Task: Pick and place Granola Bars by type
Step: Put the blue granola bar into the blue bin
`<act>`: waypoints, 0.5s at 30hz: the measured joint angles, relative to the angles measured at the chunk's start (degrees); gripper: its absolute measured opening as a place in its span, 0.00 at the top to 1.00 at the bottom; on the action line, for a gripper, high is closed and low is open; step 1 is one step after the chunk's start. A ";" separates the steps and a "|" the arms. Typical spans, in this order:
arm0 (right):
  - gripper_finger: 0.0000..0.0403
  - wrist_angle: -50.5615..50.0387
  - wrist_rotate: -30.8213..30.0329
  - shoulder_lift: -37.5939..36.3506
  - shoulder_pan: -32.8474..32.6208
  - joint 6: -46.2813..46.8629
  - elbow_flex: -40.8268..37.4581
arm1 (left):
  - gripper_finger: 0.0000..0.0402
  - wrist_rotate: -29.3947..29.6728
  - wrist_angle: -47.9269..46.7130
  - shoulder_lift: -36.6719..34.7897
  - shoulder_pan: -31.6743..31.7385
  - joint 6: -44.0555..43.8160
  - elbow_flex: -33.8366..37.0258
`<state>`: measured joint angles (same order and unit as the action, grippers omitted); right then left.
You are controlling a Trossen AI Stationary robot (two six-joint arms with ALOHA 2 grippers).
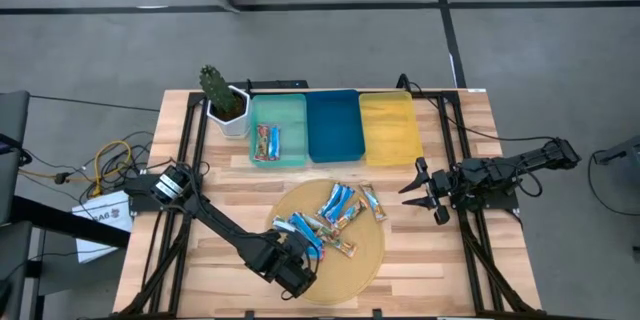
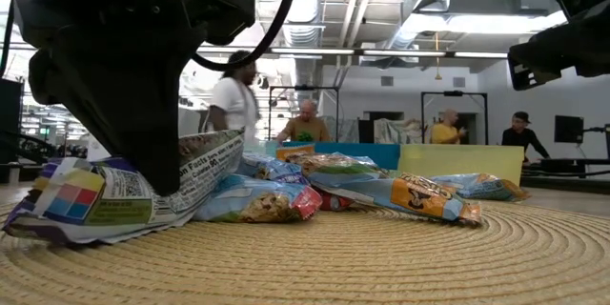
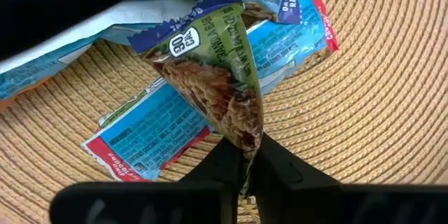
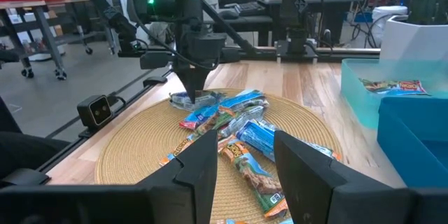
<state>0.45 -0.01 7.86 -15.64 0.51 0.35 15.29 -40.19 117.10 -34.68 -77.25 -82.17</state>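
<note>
Several foil-wrapped granola bars [image 1: 333, 215] lie heaped on a round woven mat [image 1: 365, 260]. My left gripper [image 3: 246, 164] stands over the heap's near left side [image 1: 293, 260], shut on a green-and-brown bar [image 3: 220, 84]. That bar lies over a blue bar with red ends [image 3: 150, 136]. Two more bars [image 1: 265, 142] lie in the teal tray [image 1: 290, 115]. My right gripper [image 1: 425, 192] waits open at the table's right side, with nothing between its fingers [image 4: 245, 175]. My left gripper pinches one end of the green-and-brown bar [image 3: 248, 138] between its two fingers, and the wrapper is squeezed to a narrow crease there. The fingers come steeply from above [image 2: 157, 167]. The bar's other, saw-edged end [image 3: 183, 29] rests on the heap.
Behind the mat stand a teal, a blue [image 1: 333, 125] and a yellow tray [image 1: 390, 128] in a row. A cactus in a white pot [image 1: 222, 102] stands left of the teal tray. Bare wood [image 1: 440, 260] lies right of the mat. People stand in the room beyond.
</note>
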 joint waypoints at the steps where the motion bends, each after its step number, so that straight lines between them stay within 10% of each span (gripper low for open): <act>1: 0.67 0.02 0.00 0.00 -0.02 0.00 0.01 | 0.97 0.00 0.25 0.00 0.00 0.16 0.00; 15: 0.67 0.01 0.00 0.00 -0.01 0.00 -0.01 | 0.99 6.61 7.47 -0.04 -0.04 8.66 -3.41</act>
<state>0.47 -0.01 7.86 -15.66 0.51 0.34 21.90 -32.72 117.05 -34.72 -68.59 -85.59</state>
